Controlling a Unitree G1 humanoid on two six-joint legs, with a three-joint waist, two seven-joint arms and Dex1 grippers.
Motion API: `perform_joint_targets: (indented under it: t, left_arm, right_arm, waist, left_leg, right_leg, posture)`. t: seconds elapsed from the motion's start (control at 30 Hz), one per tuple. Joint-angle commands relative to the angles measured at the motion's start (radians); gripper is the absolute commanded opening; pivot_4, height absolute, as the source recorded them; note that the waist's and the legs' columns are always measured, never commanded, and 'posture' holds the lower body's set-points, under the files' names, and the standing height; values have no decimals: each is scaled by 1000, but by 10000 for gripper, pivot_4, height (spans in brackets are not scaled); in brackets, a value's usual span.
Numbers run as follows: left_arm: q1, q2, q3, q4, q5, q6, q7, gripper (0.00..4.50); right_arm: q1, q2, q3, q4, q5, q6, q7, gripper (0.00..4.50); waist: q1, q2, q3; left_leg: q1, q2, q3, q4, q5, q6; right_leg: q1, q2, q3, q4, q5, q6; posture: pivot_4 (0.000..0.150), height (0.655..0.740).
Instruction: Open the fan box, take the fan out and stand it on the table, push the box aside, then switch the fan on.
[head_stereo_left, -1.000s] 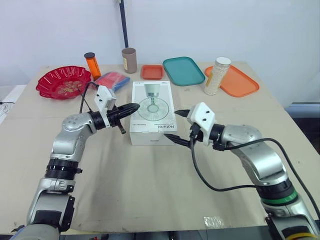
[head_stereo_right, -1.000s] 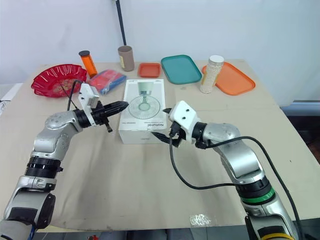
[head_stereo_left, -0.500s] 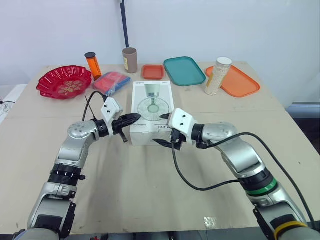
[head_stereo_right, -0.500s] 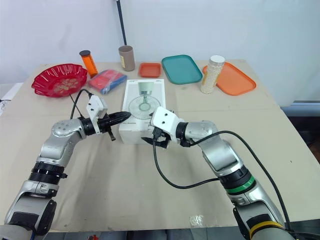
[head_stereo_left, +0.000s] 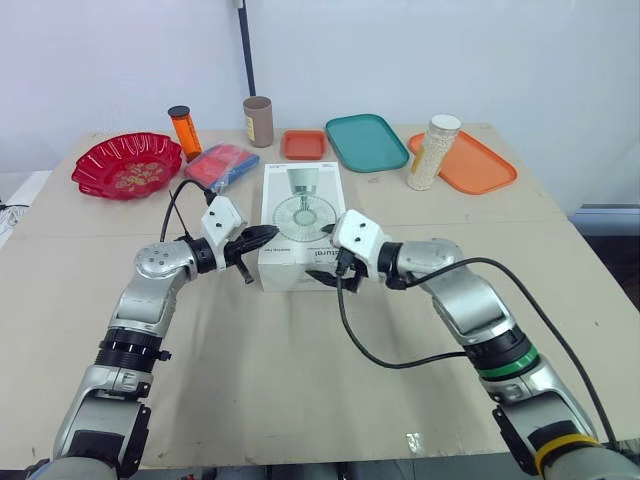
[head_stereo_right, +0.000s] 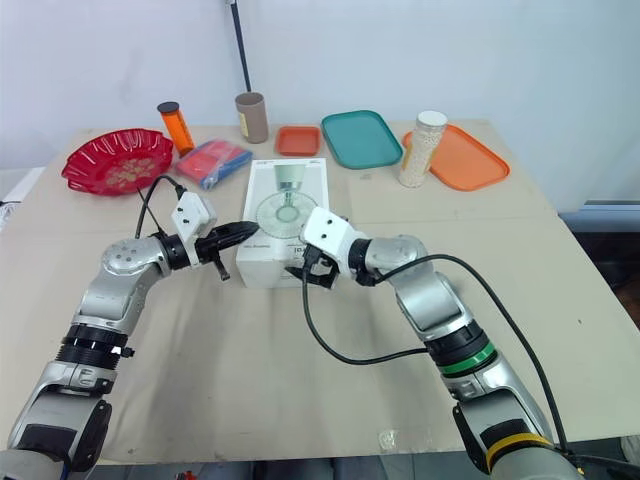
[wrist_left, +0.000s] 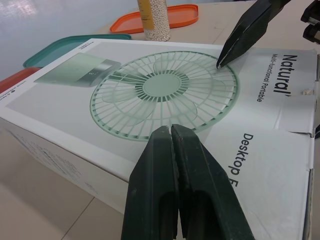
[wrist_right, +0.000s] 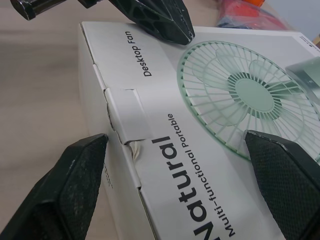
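The fan box (head_stereo_left: 303, 225) lies flat in the middle of the table (head_stereo_left: 300, 400), closed (its tab (wrist_right: 127, 112) looks tucked in, barely lifted). The left gripper (head_stereo_left: 262, 236), fingers pressed together, sits at the box's top left edge. The right gripper (head_stereo_left: 320, 257) is spread wide, straddling the tab end. Everything remains: opening, lifting the fan out, pushing the box aside, switching on.

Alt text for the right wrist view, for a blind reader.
The open right hand straddles the flap end of the white fan box, its tuck tab between the fingers. The shut left hand points at the box's printed top.
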Motion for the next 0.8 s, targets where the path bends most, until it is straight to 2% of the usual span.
perform_joint_targets:
  t: [0.03, 0.43, 0.63, 0.8]
  left_arm:
    - [18, 10, -11, 10, 17, 12, -1, 1308]
    - [32, 2, -14, -9, 13, 20, -1, 1308]
    - [39, -2, -22, -18, 13, 25, -6, 1308]
    - [34, -1, -24, -6, 18, 24, -13, 1308]
  right_arm:
    - [-32, 7, -54, -52, 38, 19, 15, 45000]
    - [-68, 38, -96, 3, 25, 75, -46, 45000]
    - [-119, 77, -199, 35, 74, 165, -121, 45000]
    - [-115, 89, -260, -27, 160, 242, -109, 45000]
  waist:
    - [0, 0, 0]
    - [0, 0, -1]
    - [0, 0, -1]
    - [0, 0, -2]
  left_leg:
    - [0, 0, 0, 0, 0, 0]
    - [0, 0, 0, 0, 0, 0]
    - [0, 0, 0, 0, 0, 0]
    - [0, 0, 0, -1, 0, 0]
  right_leg:
    - [0, 0, 0, 0, 0, 0]
    - [0, 0, 0, 0, 0, 0]
    - [0, 0, 0, 0, 0, 0]
    - [0, 0, 0, 0, 0, -1]
  posture:
    - [1500, 7400]
    - [1500, 7400]
    - [1500, 7400]
    - [1500, 7400]
